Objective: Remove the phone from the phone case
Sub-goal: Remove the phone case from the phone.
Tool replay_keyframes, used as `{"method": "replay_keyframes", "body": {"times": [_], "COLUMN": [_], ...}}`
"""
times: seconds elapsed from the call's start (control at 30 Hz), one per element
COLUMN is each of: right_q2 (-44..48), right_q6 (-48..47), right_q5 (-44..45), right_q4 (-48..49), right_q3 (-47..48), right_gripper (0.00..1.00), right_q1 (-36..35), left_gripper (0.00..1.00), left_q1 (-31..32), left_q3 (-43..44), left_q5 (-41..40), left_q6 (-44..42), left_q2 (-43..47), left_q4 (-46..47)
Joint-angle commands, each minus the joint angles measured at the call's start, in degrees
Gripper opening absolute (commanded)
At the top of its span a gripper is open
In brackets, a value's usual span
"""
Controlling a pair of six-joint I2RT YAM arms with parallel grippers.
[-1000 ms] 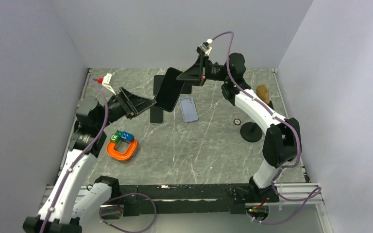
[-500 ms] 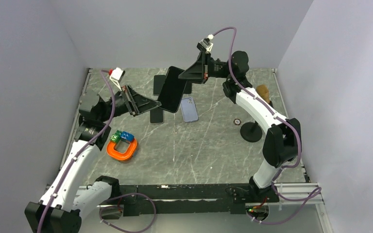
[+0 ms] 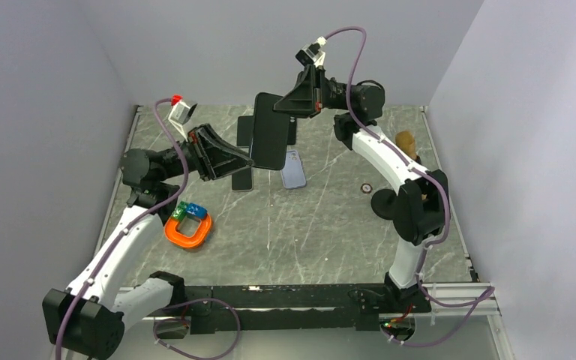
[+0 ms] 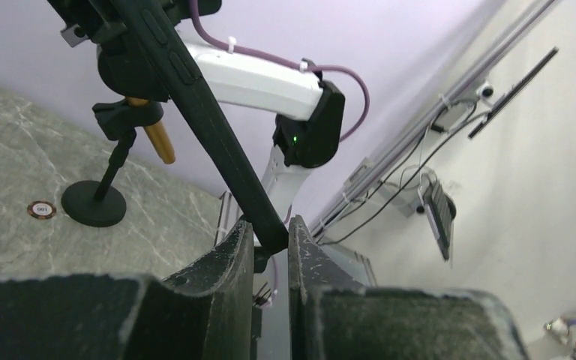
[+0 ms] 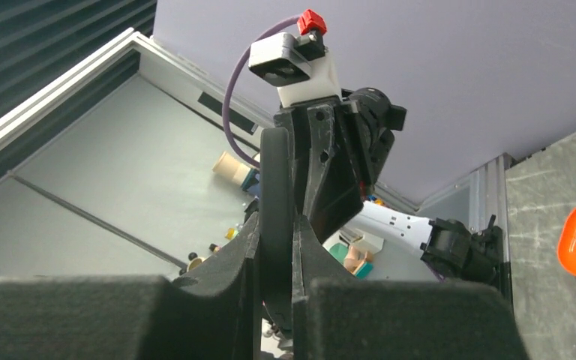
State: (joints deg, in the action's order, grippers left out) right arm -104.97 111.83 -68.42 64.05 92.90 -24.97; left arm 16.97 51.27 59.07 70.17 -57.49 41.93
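As left claw (image 3: 248,159) grips the phone (image 3: 270,141) low, right claw (image 3: 277,109) seemingly grips it high.

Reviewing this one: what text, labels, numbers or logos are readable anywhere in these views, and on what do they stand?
No text reads clearly in any view.
brown disc: it carries a white label with dark marks, too small and blurred to read.
phone: no brand or lettering shows on its dark face or edge.
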Motion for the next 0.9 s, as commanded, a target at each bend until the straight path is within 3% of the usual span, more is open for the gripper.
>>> {"method": "replay_keyframes", "body": {"times": [0.0, 0.4, 0.67, 0.77, 0.87], "right_q2": [0.08, 0.76, 0.62, 0.08, 0.08], "right_q6": [19.95, 28.27, 27.37, 27.43, 27.54], "right_q5": [4.61, 8.82, 6.79, 6.70, 6.75], "right_q4": [9.23, 14.85, 12.83, 12.51, 12.41], "right_q3": [2.36, -1.40, -4.42, -4.32, -4.89], "right_gripper": [0.00, 0.00, 0.00, 0.00, 0.00], "right_q1": [-5.73, -9.13, -10.21, -10.80, -10.97], "left_gripper": [0.00, 0.00, 0.00, 0.00, 0.00], "left_q1": [0.25, -2.84, -2.91, -2.91, -2.96], "left_q3": [2.34, 2.41, 6.06, 5.48, 6.09], "left_q5": [3.52, 7.70, 12.33, 10.82, 6.37], "left_q6": [-7.18, -12.96, 1.34, -5.17, -24.59], "left_q2": [-3.92, -9.74, -16.29, -14.63, -10.28], "left_q4": [8.47, 11.69, 33.07, 24.24, -0.44]}}
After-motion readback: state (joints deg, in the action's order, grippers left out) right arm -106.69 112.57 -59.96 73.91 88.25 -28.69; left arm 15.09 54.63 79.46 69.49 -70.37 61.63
